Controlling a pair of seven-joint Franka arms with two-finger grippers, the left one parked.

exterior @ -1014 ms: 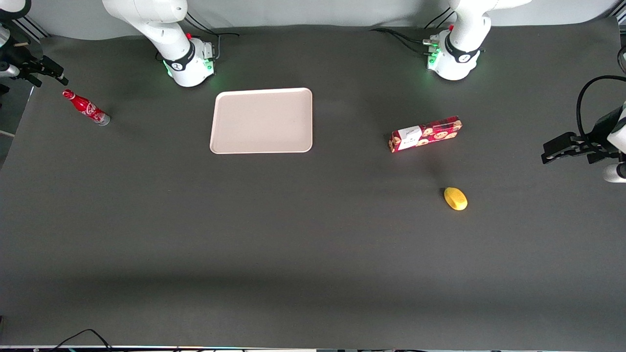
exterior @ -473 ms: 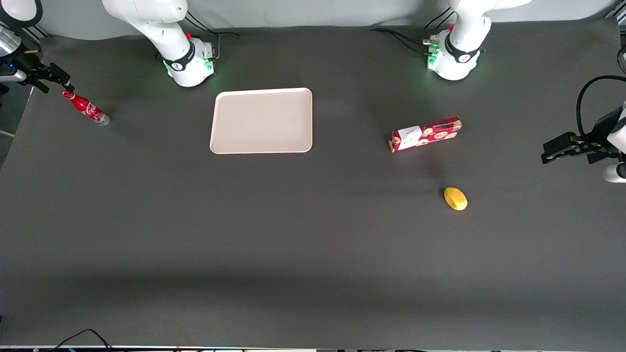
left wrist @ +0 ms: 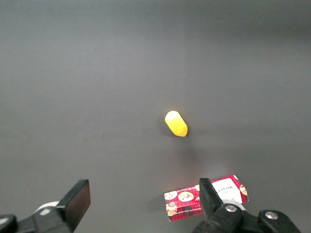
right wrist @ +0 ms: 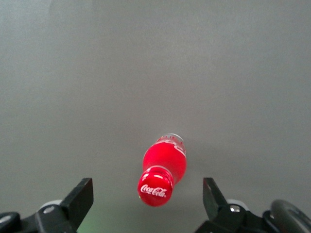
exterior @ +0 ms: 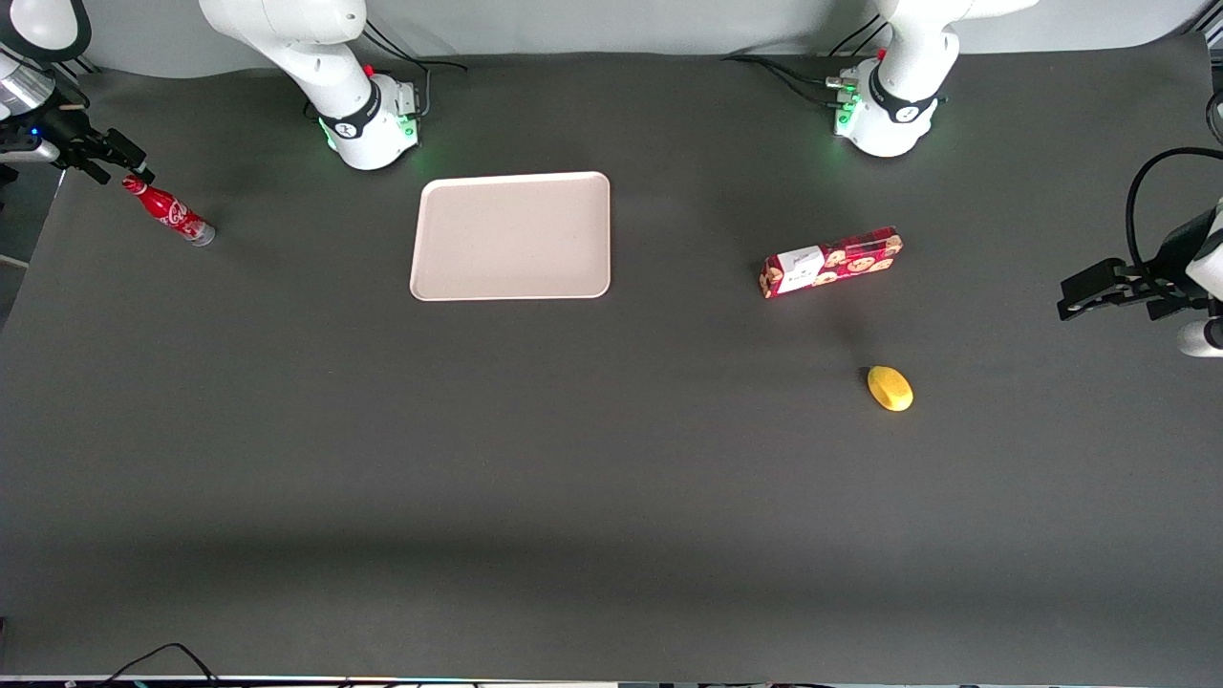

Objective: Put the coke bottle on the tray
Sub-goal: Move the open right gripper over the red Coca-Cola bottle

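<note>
Pincer (right wrist: 148,204) advanced, spread over coke bottle (right wrist: 163,171)

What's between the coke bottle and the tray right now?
Nothing: front view shows only bare dark mat between the coke bottle and the tray. The open end effector sits above the bottle's cap, not in that stretch.

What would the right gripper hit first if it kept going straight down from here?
Most likely the coke bottle's cap: the open gripper hangs right above it, fingers spread either side. How much height separates them is unclear.
</note>
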